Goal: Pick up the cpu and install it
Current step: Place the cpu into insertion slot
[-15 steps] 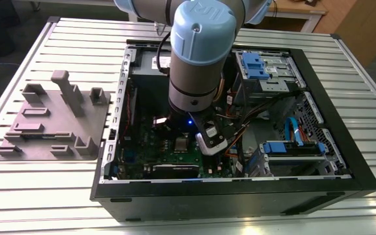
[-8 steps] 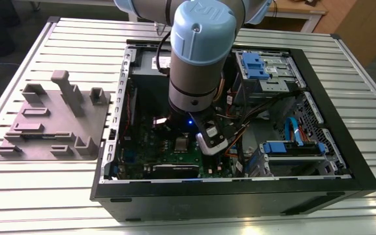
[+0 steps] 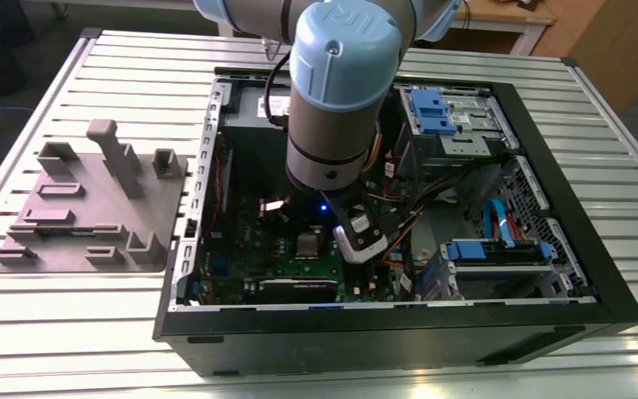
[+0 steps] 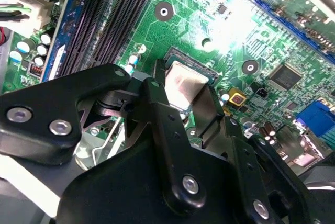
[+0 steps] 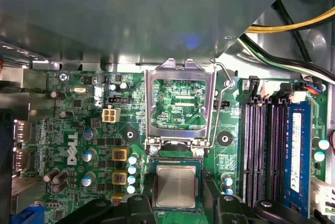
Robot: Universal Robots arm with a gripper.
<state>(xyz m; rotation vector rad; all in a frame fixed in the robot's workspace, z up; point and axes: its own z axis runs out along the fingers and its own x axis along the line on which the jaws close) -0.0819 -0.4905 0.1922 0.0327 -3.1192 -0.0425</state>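
Gripper (image 4: 183, 92) hangs over the cpu (image 5: 177, 186) on the white-lettered motherboard (image 5: 63, 124); jaws part open. Exterior view: grey fixture (image 3: 86, 208) at case's (image 3: 408, 337) nine o'clock.

So there's a black PC case (image 3: 408, 337) lying on its side with the panel off, sitting on a ribbed metal surface (image 3: 64, 332). Just off to the exterior view's left of it is a grey fixture plate (image 3: 159, 212) with a bunch of blocks and posts sticking up. Inside the case: green motherboard (image 5: 78, 130), metal socket frame (image 5: 149, 103) flipped open, and a row of dark RAM slots (image 5: 259, 150) with one blue stick (image 5: 296, 145) beside them. Blue drive caddies (image 3: 430, 112) sit toward the exterior view's right, and yellow and black cables (image 5: 293, 24) run past the board's corner.
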